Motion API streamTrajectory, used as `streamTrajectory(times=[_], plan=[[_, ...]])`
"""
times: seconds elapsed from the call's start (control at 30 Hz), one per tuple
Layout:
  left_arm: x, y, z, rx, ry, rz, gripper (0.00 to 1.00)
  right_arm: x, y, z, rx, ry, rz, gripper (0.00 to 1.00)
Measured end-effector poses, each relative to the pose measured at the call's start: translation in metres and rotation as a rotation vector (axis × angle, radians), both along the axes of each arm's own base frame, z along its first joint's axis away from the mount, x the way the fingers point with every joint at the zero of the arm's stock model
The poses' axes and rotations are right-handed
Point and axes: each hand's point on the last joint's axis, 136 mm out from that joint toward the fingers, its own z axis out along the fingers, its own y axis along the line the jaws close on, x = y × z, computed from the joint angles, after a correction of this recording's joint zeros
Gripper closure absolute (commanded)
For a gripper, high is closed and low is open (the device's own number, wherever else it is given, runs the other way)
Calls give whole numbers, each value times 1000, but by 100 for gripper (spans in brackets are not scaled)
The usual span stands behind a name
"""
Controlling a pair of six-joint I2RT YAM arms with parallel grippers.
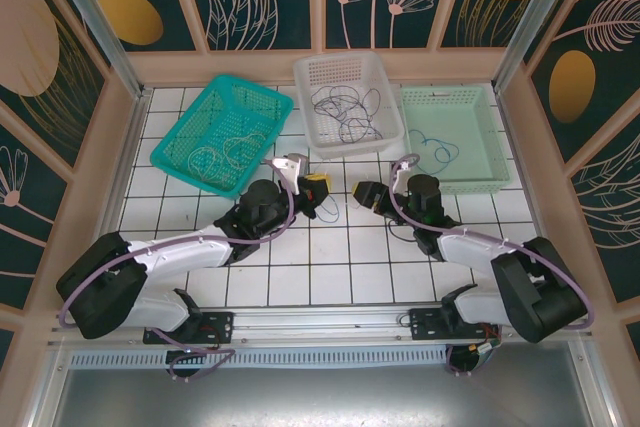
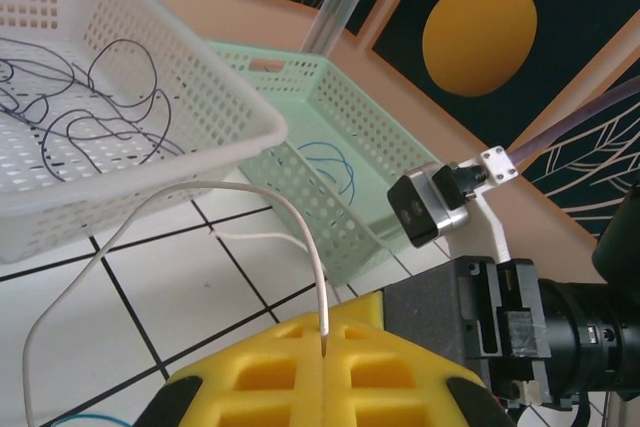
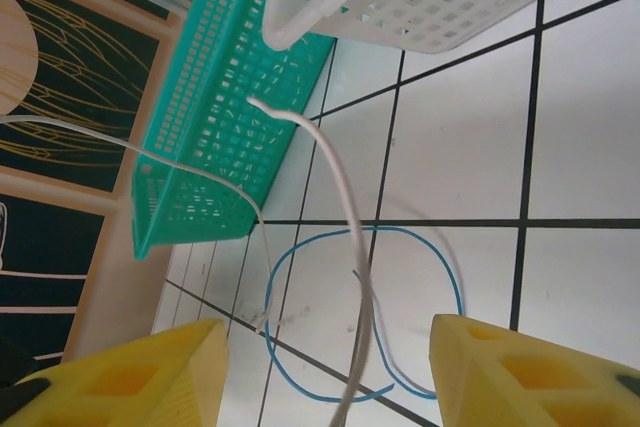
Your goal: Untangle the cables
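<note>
Left wrist view: your left fingers (image 2: 260,372) pinch the pale cable (image 2: 308,247); your right fingers (image 3: 530,367) stand open around it. Likely light, springy: grip mid-strand.

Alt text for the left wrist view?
The left gripper, yellow jaws shut, pinches a thin white cable arcing over the tiled table. Behind: a white perforated basket of dark cables and a pale green perforated basket with a blue cable.
</note>
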Motion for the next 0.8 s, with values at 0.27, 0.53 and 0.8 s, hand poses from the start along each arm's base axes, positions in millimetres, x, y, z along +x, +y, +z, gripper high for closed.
streamTrajectory(times=[0.27, 0.53, 0.8], plan=[[1, -1, 0, -12, 0, 1, 100, 5, 6, 8, 25, -8, 13, 91], [5, -3, -24, 37, 69, 15, 67, 12, 3, 32, -21, -82, -1, 100], [12, 15, -54, 133, 148, 120, 31, 19, -11, 93, -133, -271, -45, 100]])
